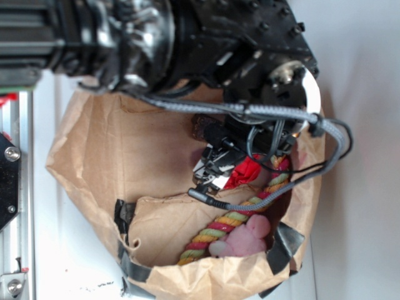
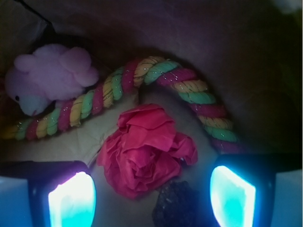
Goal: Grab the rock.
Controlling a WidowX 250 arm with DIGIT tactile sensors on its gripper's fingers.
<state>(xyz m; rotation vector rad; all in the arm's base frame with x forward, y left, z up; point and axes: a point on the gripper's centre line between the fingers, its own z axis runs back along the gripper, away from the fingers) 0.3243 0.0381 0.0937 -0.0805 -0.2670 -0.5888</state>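
Observation:
The rock (image 2: 177,205), a small dark rough lump, lies at the bottom of the wrist view, touching the lower right edge of the red paper flower (image 2: 147,151). My gripper (image 2: 151,203) is open. Its glowing pads (image 2: 71,201) stand on either side of the rock, which sits nearer the right pad and touches neither. In the exterior view the gripper (image 1: 211,167) reaches down into the brown paper bag (image 1: 112,144), beside the red flower (image 1: 247,172). There the arm hides only part of the rock.
A striped rope toy (image 2: 156,71) curves behind the flower, with a pink plush toy (image 2: 47,75) against its left end. Both also lie in the bag's front part: rope (image 1: 219,228), plush (image 1: 247,237). The bag walls close in all around.

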